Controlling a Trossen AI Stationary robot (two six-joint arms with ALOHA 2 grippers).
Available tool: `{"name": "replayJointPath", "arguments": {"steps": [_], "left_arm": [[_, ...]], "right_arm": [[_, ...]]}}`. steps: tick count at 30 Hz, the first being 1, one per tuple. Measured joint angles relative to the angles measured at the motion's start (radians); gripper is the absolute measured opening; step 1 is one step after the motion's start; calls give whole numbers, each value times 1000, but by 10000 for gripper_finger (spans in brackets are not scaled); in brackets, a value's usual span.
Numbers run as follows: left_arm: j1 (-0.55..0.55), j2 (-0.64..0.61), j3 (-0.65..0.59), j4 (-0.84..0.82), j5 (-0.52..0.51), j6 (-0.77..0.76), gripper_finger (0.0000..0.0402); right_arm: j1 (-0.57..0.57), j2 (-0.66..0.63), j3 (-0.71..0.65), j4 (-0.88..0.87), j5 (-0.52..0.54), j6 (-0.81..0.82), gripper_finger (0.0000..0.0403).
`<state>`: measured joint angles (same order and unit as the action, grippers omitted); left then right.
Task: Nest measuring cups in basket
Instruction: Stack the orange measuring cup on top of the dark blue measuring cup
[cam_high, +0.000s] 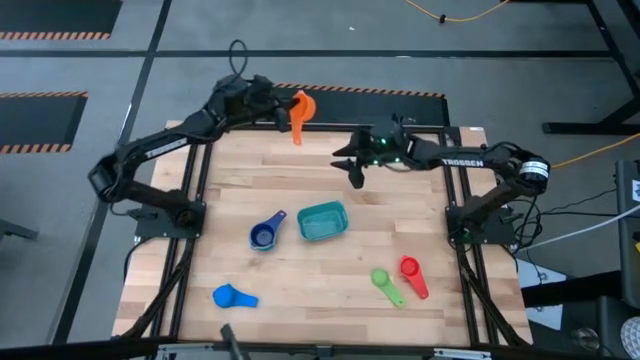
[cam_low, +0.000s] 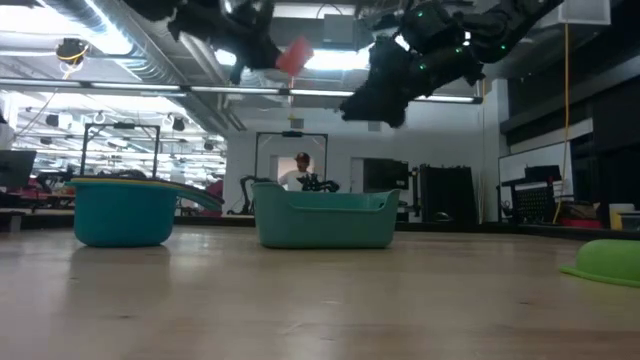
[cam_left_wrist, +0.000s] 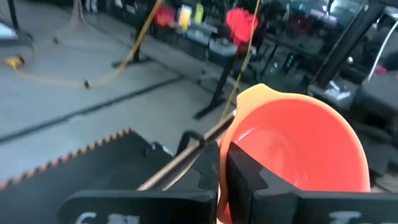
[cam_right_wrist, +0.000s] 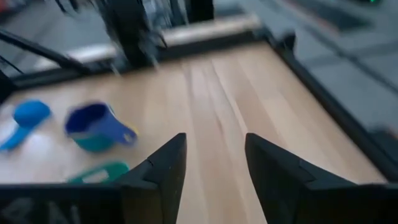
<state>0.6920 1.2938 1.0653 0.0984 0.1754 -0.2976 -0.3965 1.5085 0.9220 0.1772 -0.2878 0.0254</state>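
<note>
On the wooden table (cam_high: 320, 290) the teal basket (cam_high: 322, 221) is sitting mid-board — the left gripper (cam_high: 287, 112) is clamping the orange cup (cam_high: 300, 112) above the far edge, the right gripper (cam_right_wrist: 214, 168) hanging open, empty.

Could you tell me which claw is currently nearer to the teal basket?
The right claw. It hangs open above the table just beyond the basket, toward the far edge. The left claw is raised at the table's far edge, farther off, shut on the orange cup.
</note>
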Motion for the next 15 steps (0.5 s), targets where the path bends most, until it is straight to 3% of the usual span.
{"name": "replayJointPath", "arguments": {"steps": [4,7,15], "left_arm": [[-44,-45,0,2,-102,46,3],[-87,-52,0,8,-187,76,3],[-206,-42,0,76,-348,137,3]], "right_arm": [[47,0,-45,237,14,24,169],[84,0,-63,368,91,26,169],[166,1,-64,469,295,21,169]]}}
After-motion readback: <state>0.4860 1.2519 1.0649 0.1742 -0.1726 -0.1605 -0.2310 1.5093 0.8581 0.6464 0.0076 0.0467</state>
